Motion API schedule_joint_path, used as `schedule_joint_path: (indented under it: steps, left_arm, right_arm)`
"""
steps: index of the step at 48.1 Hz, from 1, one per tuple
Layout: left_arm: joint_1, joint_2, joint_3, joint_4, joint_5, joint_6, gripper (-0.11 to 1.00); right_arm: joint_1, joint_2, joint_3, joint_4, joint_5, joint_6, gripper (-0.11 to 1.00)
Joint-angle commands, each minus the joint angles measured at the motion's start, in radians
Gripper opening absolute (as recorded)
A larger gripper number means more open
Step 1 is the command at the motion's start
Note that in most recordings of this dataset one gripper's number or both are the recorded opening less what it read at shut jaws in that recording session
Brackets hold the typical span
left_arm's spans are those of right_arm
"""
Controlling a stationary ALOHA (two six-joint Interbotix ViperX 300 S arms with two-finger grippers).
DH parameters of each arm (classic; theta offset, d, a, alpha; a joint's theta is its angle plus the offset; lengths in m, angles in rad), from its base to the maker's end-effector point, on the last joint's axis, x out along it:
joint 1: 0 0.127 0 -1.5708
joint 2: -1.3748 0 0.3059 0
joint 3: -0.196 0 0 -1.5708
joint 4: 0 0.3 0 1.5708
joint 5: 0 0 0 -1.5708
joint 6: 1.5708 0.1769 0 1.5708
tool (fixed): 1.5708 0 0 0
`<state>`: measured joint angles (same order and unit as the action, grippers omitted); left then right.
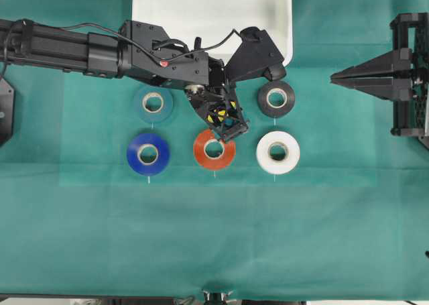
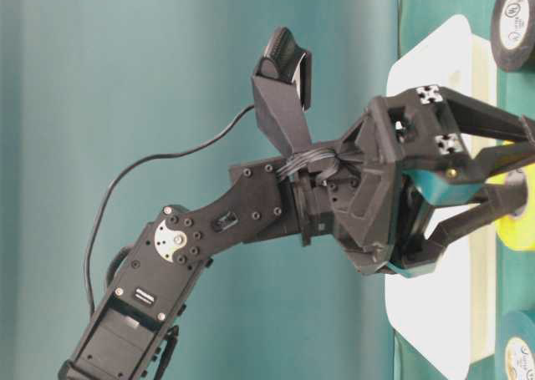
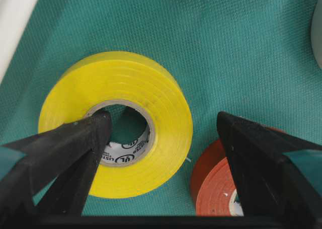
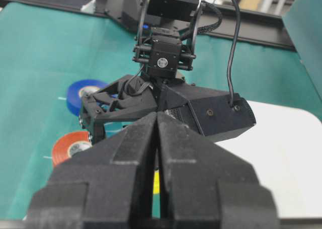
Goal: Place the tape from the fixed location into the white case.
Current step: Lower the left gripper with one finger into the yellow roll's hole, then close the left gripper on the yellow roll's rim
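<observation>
Yellow tape (image 3: 132, 95) flat, core upward

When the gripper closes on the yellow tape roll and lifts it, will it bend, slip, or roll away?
The yellow tape roll is thickly wound on a pale core, so it probably stays stiff. It lies flat on the green cloth, so rolling seems unlikely unless it tips on edge. Its side looks smooth and glossy; with the left gripper open astride one wall, some slipping is possible.

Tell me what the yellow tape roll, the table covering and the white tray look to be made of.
Yellow tape: glossy plastic, likely vinyl, wound in visible layers on a pale printed core, probably cardboard. Table covering: matte green fabric with a fine dimpled weave. White tray: smooth, probably plastic, with rounded corners.
</observation>
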<state>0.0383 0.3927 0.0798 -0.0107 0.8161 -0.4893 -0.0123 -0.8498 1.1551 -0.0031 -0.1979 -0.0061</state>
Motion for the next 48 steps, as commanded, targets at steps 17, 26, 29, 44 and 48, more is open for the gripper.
schedule_joint_path:
  steps: [17, 26, 29, 44, 48]
  left_arm:
    - [0.008, -0.002, -0.008, 0.000, -0.005, 0.000, 0.97]
    - [0.008, 0.000, -0.008, 0.000, -0.005, -0.003, 0.97]
    - [0.008, 0.000, -0.009, 0.000, 0.000, -0.006, 0.97]
    - [0.006, 0.003, -0.015, 0.000, -0.014, -0.006, 0.37]
    - [0.006, 0.003, -0.015, 0.000, -0.014, -0.008, 0.23]
  right_arm:
    - [-0.002, 0.006, -0.017, -0.002, -0.003, 0.000, 0.00]
    - [0.000, 0.006, -0.017, -0.002, -0.003, 0.000, 0.00]
    - [0.000, 0.006, -0.017, -0.002, -0.003, 0.000, 0.00]
    - [-0.002, 0.006, -0.015, -0.002, -0.003, 0.000, 0.00]
    - [-0.002, 0.008, -0.015, -0.003, -0.003, 0.000, 0.00]
